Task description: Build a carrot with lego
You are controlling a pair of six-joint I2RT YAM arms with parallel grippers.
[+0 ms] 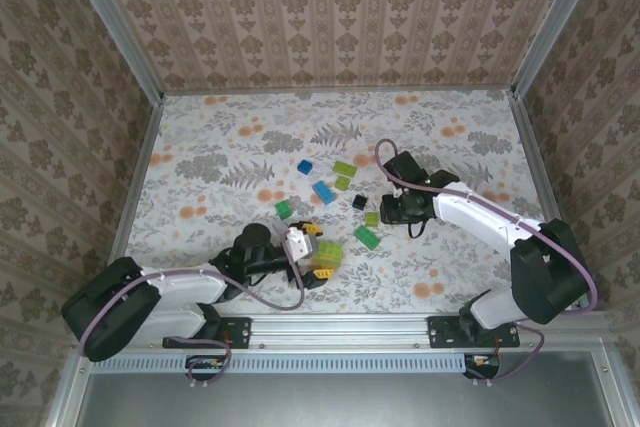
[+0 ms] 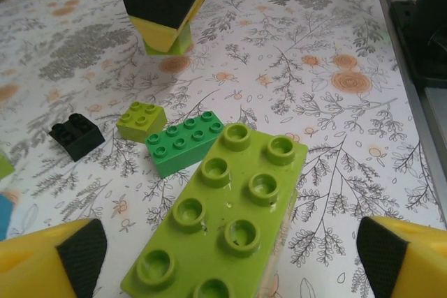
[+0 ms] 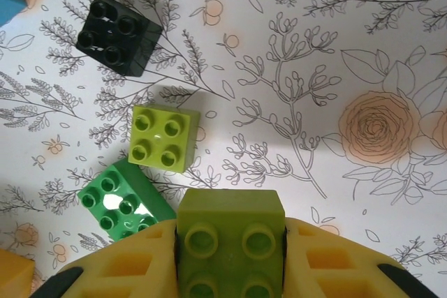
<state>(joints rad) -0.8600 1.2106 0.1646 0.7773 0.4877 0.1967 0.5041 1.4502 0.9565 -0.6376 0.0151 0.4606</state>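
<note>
a: which step of the carrot build is in hand?

b: a late one, by my reading: a stack with orange below and light green on top already stands at the left claw. in the overhead view the left claw (image 1: 308, 250) sits low and centre. its fingers are spread wide, and a long light green brick (image 2: 223, 221) lies between them, touched by neither. the right claw (image 3: 230, 259), right of centre overhead, is closed on a small light green brick (image 3: 230, 218), which seems to be lifted well off the bench.

a: what does the next move call for?

b: probably the left claw closing squarely on the long brick's sides to steady it. the right claw would then carry its small brick over, line up the studs and press straight down. that is a judgement from how things lie, not something seen.

a: what else is around, and what is in the way?

b: loose bricks are scattered mid-bench. in the right wrist view a light green square (image 3: 164, 137) lies left of centre. a dark green brick (image 3: 122, 200) is just beside it at lower left, and a black brick (image 3: 119, 33) is at upper left. blue bricks (image 1: 323, 191) lie further up the overhead frame. the square and the dark green brick sit between the two claws, so a low path would knock them. the claws are also near each other and could bump.
</note>
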